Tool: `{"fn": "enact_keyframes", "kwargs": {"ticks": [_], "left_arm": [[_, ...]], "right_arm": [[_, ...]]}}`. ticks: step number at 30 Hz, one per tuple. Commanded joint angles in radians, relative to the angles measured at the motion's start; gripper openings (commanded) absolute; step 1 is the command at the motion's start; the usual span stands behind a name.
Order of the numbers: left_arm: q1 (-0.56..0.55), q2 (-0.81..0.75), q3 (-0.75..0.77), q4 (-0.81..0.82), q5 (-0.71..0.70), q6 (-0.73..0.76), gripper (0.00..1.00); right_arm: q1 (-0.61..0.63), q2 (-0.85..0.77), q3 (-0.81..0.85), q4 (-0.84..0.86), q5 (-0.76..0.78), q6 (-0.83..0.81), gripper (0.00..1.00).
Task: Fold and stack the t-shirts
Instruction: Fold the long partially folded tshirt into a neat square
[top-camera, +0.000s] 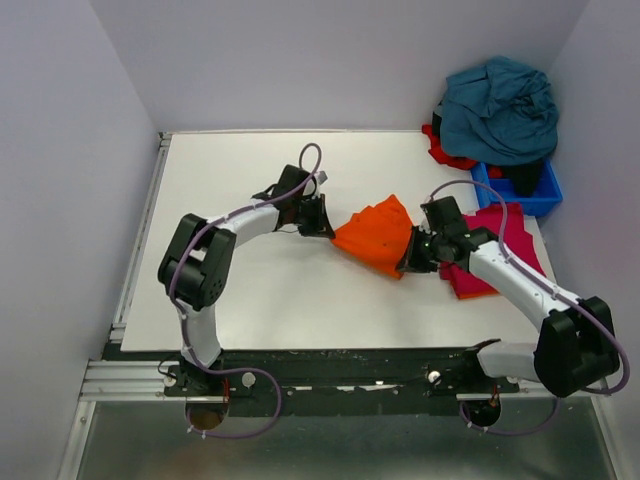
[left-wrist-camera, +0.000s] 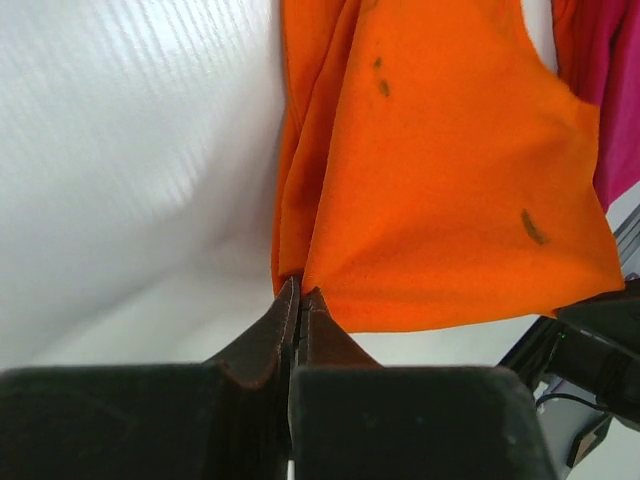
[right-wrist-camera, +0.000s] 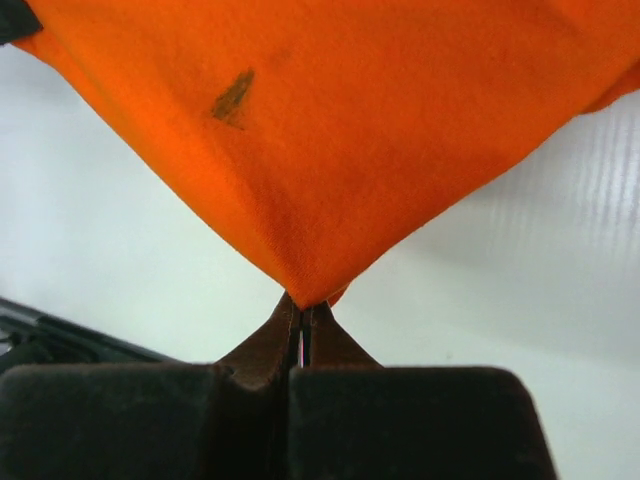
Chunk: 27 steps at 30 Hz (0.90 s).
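The orange t-shirt (top-camera: 375, 236) hangs bunched between my two grippers over the middle of the table. My left gripper (top-camera: 328, 228) is shut on its left corner; the left wrist view shows the orange cloth (left-wrist-camera: 440, 170) pinched at the tips (left-wrist-camera: 300, 295). My right gripper (top-camera: 410, 258) is shut on its right corner, seen in the right wrist view (right-wrist-camera: 305, 305) with the orange cloth (right-wrist-camera: 340, 130) above. A magenta-red t-shirt (top-camera: 500, 245) lies flat at the right, under my right arm. A teal-blue t-shirt (top-camera: 500, 108) is heaped at the back right over a red one (top-camera: 442, 148).
A small blue plastic bin (top-camera: 520, 188) stands at the back right under the teal heap. The white table (top-camera: 250, 290) is walled at the back and both sides. A metal rail (top-camera: 135, 250) runs along the left edge.
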Motion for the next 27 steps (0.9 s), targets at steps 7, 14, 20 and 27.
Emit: {"fn": "enact_keyframes", "kwargs": {"ticks": [7, 14, 20, 27], "left_arm": [[-0.005, -0.347, -0.177, -0.232, -0.175, 0.006, 0.0], [-0.125, -0.376, -0.302, -0.275, -0.292, -0.023, 0.44], [-0.119, -0.481, -0.248, -0.315, -0.49, -0.025, 0.74], [-0.108, -0.356, -0.05, -0.255, -0.53, 0.023, 0.74]], "right_arm": [[0.034, -0.268, -0.172, -0.077, -0.283, 0.069, 0.03], [0.037, -0.328, -0.235, -0.163, -0.163, 0.048, 0.74], [0.035, -0.327, -0.151, -0.162, 0.119, 0.107, 0.74], [0.021, -0.152, -0.152, 0.067, 0.147, 0.163, 0.69]]}}
